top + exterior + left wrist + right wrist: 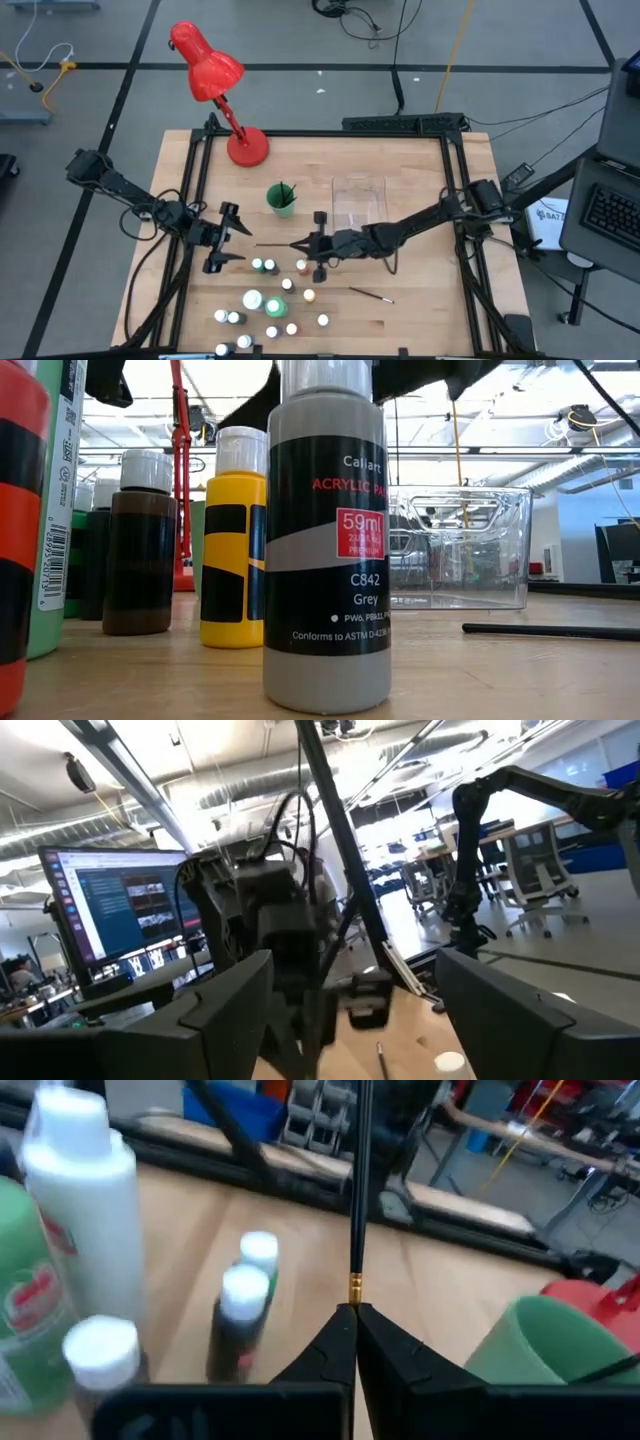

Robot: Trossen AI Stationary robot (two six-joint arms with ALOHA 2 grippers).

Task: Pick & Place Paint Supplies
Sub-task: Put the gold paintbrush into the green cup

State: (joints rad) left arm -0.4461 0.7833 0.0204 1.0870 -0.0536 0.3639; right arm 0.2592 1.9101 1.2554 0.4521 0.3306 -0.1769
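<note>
**Right hand carries a brush; left hand stands released beside it**

The right hand (308,245) is clenched on a thin dark-handled brush with a gold ferrule (272,244). In the right wrist view its two dark fingers (330,1345) meet tightly around the shaft just below the ferrule, and the brush (356,1190) points straight away from the hand. From above, the brush lies about level over the wooden desk (410,300), its free end pointing toward the left hand (225,240). That hand is released, its fingers wide apart and holding nothing, near the brush's tip.

The small green round cup (281,199), which already holds brushes, stands just behind the two hands, and a clear plastic box (358,199) is beside it. The small paint bottles with white caps (270,300) stand in a group at the front of the desk, and one more brush (370,294) lies flat to their right.

The step in hand is probably to pass this brush to the left hand; which of the two containers it is meant for, I cannot tell. To do it well, the right hand should hold the brush level and steady between the left fingers, and let go only once they have shut on it, so the brush does not fall.
</note>
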